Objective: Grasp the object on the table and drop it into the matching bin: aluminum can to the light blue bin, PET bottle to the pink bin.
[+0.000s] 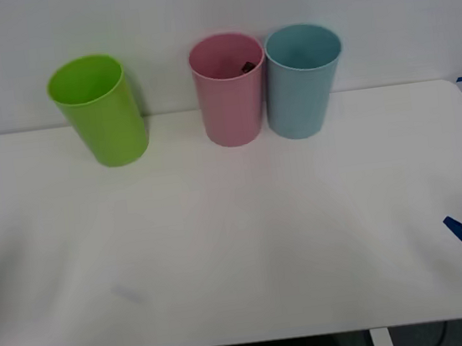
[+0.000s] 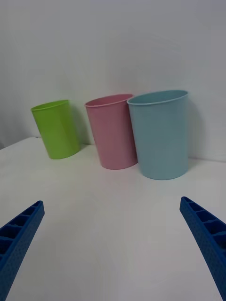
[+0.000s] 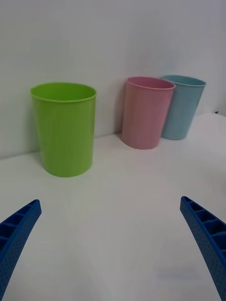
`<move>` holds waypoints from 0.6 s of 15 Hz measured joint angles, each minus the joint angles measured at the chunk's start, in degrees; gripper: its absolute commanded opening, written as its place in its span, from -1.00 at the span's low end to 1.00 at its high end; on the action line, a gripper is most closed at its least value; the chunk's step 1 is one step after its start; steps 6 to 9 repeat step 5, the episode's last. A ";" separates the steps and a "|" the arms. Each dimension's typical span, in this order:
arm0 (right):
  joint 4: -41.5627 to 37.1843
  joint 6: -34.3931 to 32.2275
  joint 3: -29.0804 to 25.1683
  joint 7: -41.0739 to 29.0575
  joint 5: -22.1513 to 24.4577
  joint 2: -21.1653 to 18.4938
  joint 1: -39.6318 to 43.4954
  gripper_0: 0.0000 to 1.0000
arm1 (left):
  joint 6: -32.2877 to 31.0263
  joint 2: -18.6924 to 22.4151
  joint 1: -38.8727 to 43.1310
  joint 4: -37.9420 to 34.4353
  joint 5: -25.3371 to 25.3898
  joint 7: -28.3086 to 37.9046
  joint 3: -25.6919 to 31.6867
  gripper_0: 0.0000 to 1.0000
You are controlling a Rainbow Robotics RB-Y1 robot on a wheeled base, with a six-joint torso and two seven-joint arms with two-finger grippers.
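Down at the near edge, the right arm is sitting parked while the left arm is moving. The right gripper (image 2: 113, 249) is hanging at the near right corner of the table (image 1: 241, 256), fingers spread wide with nothing between them. The left gripper (image 3: 110, 249) is moving at the left edge, also spread wide and carrying nothing.

Between the grippers and the bins, the white tabletop is lying bare, giving broad open room for either arm to swing.

At the far edge, three bins are standing in a row: the lime green bin (image 1: 99, 111) at far left, well apart from the others; the pink bin (image 1: 230, 89) in the middle; the light blue bin (image 1: 305, 79) just beside it on the right, sides nearly touching.

And the PET bottle (image 1: 247, 67)? A small dark shape is peeking from inside the pink bin, against its far right wall, and that looks like the bottle's cap.

So the drop is reading as done. Nothing left to grasp; the next move is calling only for the arms to keep clear.
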 measured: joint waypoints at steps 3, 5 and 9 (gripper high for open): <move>0.00 0.00 0.00 0.00 0.00 0.00 0.00 1.00 | -0.50 0.00 1.26 0.01 0.25 -0.30 0.24 1.00; 0.00 0.00 0.00 0.00 0.00 0.00 0.00 1.00 | -0.48 0.00 1.34 0.07 0.20 -0.12 -0.08 1.00; 0.00 0.00 0.00 0.00 0.00 0.00 0.00 1.00 | -0.48 0.00 1.34 0.07 0.20 -0.12 -0.08 1.00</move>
